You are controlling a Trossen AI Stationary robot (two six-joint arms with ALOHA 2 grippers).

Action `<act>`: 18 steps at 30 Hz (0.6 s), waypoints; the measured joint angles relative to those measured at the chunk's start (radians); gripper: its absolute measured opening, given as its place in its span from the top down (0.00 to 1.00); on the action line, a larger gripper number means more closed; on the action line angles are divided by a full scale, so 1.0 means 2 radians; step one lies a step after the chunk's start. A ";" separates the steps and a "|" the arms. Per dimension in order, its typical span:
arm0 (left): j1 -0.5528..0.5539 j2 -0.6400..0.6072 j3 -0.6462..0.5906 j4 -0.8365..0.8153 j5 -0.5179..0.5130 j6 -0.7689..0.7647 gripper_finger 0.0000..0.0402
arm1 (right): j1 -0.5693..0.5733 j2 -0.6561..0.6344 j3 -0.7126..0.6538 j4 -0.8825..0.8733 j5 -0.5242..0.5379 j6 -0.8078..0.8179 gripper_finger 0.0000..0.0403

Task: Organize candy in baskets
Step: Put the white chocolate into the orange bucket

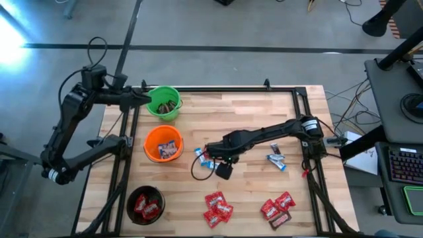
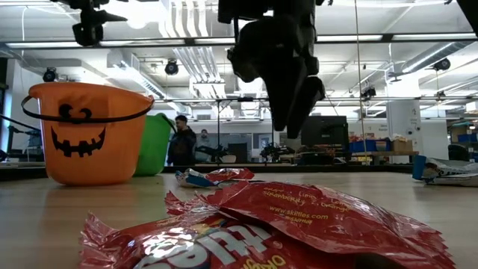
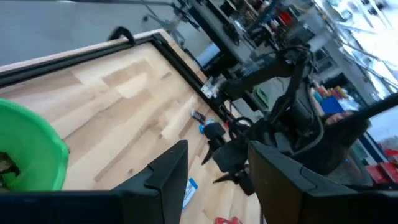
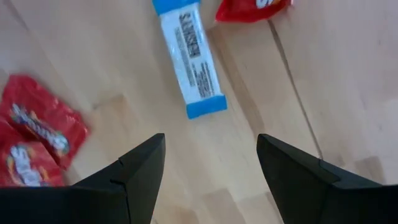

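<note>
Wooden table (image 1: 251,125) — right pincer (image 4: 210,180) spread above blue-and-white candy (image 4: 189,62), not touching.

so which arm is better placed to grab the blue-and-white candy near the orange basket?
Right. The right gripper hangs open over the blue-and-white candy, while the left gripper sits at the green basket, farther off.

Grey floor (image 1: 218,26) surrounds the wooden table (image 1: 251,109).
</note>
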State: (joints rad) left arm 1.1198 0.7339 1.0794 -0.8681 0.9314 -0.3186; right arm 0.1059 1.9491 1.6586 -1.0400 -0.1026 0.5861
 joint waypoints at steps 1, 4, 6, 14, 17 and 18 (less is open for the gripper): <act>0.000 -0.005 0.000 0.000 -0.010 -0.007 0.63 | -0.001 0.000 -0.005 0.010 0.000 0.004 0.39; 0.000 -0.024 0.000 0.000 -0.028 -0.021 0.63 | -0.001 0.000 -0.023 0.035 0.000 0.006 0.39; 0.000 -0.035 0.000 0.000 -0.029 -0.026 0.63 | -0.001 0.000 -0.033 0.057 0.000 0.006 0.39; 0.000 -0.059 0.000 0.002 -0.030 -0.042 0.63 | -0.003 0.000 -0.062 0.125 -0.001 0.029 0.39; 0.000 -0.060 0.000 0.002 -0.031 -0.042 0.63 | -0.007 0.000 -0.066 0.137 -0.001 0.047 0.39; 0.000 -0.060 0.000 0.002 -0.031 -0.042 0.63 | -0.008 0.000 -0.066 0.140 -0.001 0.052 0.39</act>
State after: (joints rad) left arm 1.1198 0.6144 1.0794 -0.8631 0.8703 -0.4026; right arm 0.0890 1.9488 1.5272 -0.7601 -0.1051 0.6895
